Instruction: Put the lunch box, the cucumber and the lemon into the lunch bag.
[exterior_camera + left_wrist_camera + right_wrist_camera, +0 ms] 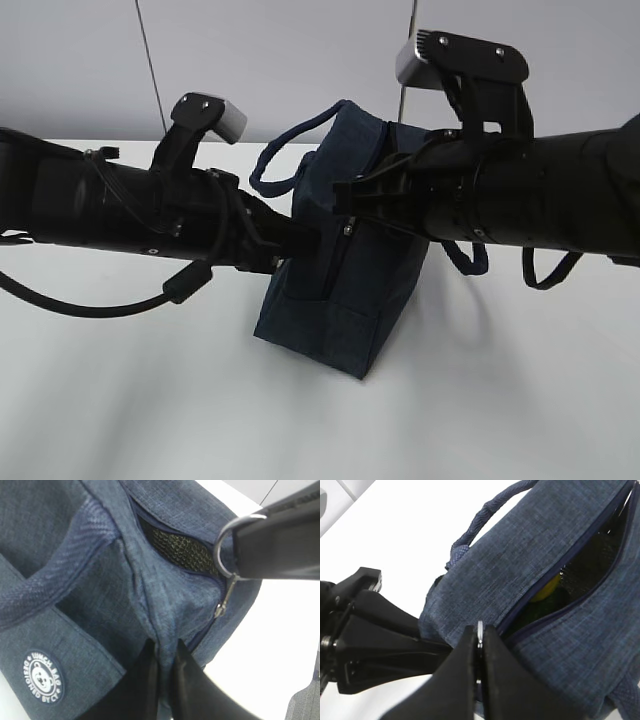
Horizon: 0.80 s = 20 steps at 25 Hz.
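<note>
The dark navy lunch bag [345, 250] stands tilted at the table's middle. My left gripper [305, 240] is shut, pinching a fold of the bag's fabric [162, 645] at its end. My right gripper [345, 195] is shut on the metal ring pull [479, 630] of the top zipper; the ring also shows in the left wrist view [225, 540]. The zipper is partly open. Through the gap the yellow lemon [545, 587] shows inside the bag. The round white logo [44, 676] is on the bag's side. The lunch box and cucumber are hidden.
The bag's loop handles [285, 150] stick up at the back and one hangs at the right [550, 270]. The white table [480, 400] runs to a grey wall behind. A black cable [90, 300] hangs under my left arm.
</note>
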Each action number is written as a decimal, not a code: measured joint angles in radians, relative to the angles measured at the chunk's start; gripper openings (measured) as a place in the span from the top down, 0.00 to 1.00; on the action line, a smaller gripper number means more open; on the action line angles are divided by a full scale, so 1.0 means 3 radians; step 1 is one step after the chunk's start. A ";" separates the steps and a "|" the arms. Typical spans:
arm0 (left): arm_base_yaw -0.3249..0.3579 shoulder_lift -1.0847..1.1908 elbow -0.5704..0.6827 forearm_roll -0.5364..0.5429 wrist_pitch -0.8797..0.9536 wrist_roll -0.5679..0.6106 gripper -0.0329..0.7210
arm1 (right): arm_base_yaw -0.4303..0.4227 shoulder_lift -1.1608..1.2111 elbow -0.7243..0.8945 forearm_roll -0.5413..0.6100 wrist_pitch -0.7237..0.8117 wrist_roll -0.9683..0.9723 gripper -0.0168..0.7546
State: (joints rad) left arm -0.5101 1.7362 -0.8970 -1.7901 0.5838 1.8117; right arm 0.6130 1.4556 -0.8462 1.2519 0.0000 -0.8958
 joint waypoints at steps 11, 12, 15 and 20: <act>-0.0138 0.0000 0.0000 -0.0020 -0.0007 -0.0075 0.96 | 0.0000 0.0000 -0.0122 0.0014 -0.0119 -0.0077 0.98; -0.0138 0.0000 0.0000 -0.0025 -0.0007 -0.0099 0.96 | -0.0012 0.0000 -0.0122 0.0014 -0.0132 -0.0082 0.98; -0.0138 0.0000 0.0000 -0.0025 -0.0007 -0.0165 0.96 | -0.0069 0.0000 -0.0122 0.0014 -0.0132 -0.0097 0.98; -0.0143 0.0000 0.0000 -0.0042 0.0046 -0.0258 0.96 | -0.0264 0.0000 -0.0122 0.0014 -0.0031 -0.0138 0.98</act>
State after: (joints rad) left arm -0.5531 1.7362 -0.8970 -1.8027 0.5976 1.7342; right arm 0.5339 1.4556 -0.8828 1.2562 -0.0092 -0.9371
